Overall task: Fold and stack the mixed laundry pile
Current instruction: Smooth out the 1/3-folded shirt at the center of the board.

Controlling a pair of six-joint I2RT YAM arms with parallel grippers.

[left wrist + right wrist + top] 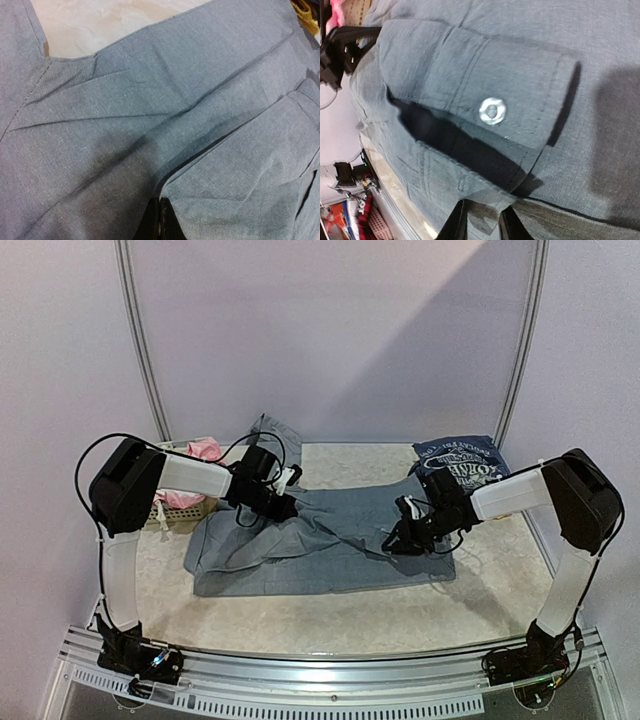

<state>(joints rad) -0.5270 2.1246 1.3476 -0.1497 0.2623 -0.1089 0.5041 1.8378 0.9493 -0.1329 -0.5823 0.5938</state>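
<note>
Top external view is showing the grey-blue long-sleeved shirt lying spread out flat in the middle of the surface (pixel 480 605), close to the near edge, where both arms are reaching it easily. The left end effector (pixel 280 505) is sitting just left of the middle of the shirt and the right end effector (pixel 402 537) is sitting on its right side. I am guessing the left one is holding the shirt left of its middle while the right one is closing on the cuff of a sleeve. Left wrist view is showing its dark fingers (pixel 154 222) pressed together with a fold of grey cloth tucked at the tips, so it seems to be pinching the shirt. Right wrist view is showing two fingers (pixel 456 222) closing on the edge of the sleeve's cuff, just below the metal button (pixel 492 110). That flap is lifting off the layer under it and making a dark shadow, so it looks about to be gripped. Farther back on the left, the basket (pixel 185 512) is standing just beside the shirt, and a pink piece (pixel 205 450) is sticking out of its top. I cannot tell what else is inside. Farthest back on the right, the navy printed tee (pixel 462 462) is lying folded on a yellow cloth just beside the shirt, already stacked.
</note>
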